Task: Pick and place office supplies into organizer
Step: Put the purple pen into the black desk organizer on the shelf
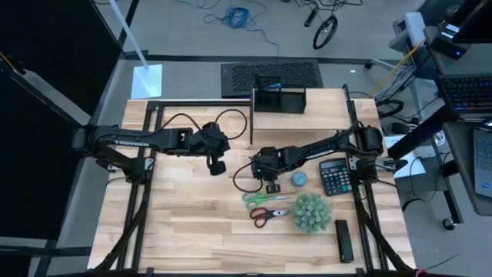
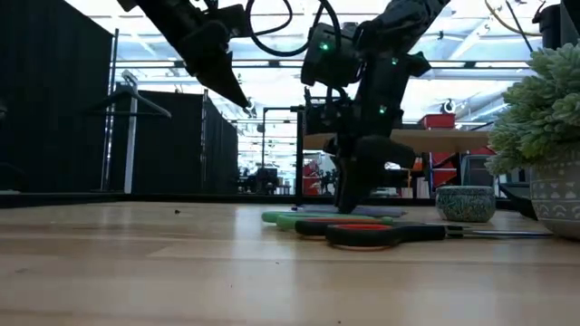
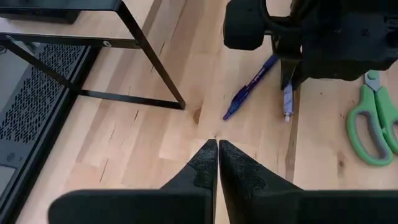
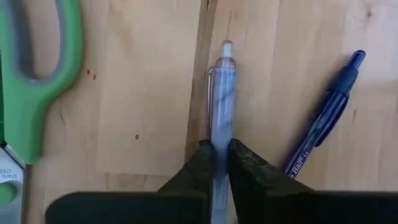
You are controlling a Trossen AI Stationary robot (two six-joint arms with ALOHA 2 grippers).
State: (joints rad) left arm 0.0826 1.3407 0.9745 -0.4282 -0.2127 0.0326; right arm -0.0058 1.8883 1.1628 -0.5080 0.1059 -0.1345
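From above, the right end effector (image 1: 271, 187) is down at the middle of the tabletop (image 1: 184, 231), just above the green scissors (image 1: 265, 198) and the red scissors (image 1: 269, 216). The organizer (image 1: 280, 98) stands well apart at the far edge. The left end effector (image 1: 218, 166) hangs nearby, holding nothing.

At tabletop height, the right end effector (image 2: 353, 195) reaches down to the wood just behind the scissors handles; the left one (image 2: 237, 98) is raised well clear.

The left wrist view shows its own fingers (image 3: 205, 168) pressed together and empty, with a dark blue pen (image 3: 249, 88) lying beside the right arm.

The right wrist view shows the fingers (image 4: 245, 163) closed on a clear pen (image 4: 221, 102) lying flat on the wood, with the dark blue pen (image 4: 326, 118) just beside it. The pen looks light, stiff and smooth, so it could swivel or slip in the pinch. The hold seems to sit on the barrel some way back from the clicker; a grip near mid-length would likely carry it level.
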